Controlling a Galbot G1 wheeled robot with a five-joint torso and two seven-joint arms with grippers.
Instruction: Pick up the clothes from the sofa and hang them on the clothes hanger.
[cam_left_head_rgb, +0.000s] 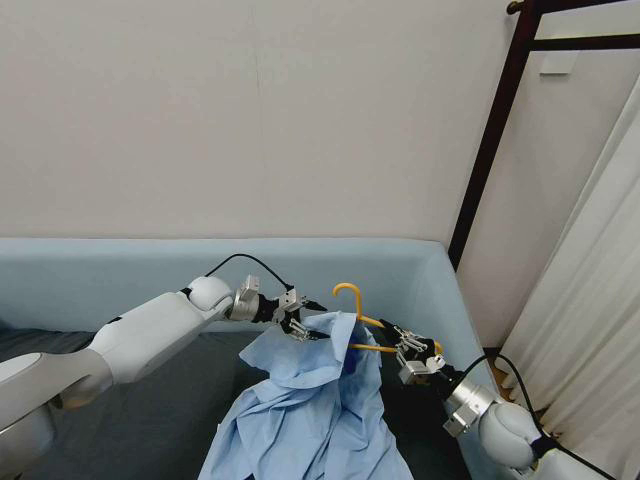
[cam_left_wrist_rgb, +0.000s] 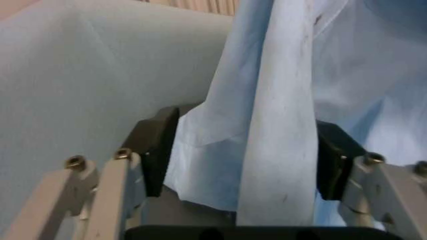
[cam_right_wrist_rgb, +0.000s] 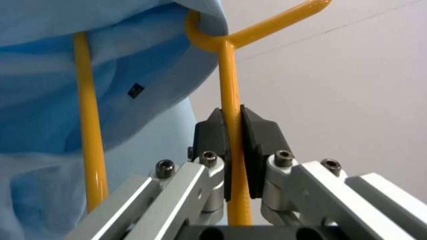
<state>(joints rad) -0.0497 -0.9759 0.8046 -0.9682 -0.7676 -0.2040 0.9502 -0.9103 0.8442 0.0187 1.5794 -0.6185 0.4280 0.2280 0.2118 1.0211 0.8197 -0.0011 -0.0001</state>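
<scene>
The light blue shirt hangs partly over the yellow hanger, its tail trailing to the sofa below the hanger. The right end effector is clamped on the hanger's thin bar, just under its hook. The left end effector, beside the hook, is closing on a fold of cloth. The shirt looks light, limp and prone to slipping; a bunched edge near the collar seems the surest hold, while the hanger is rigid and smooth
</scene>
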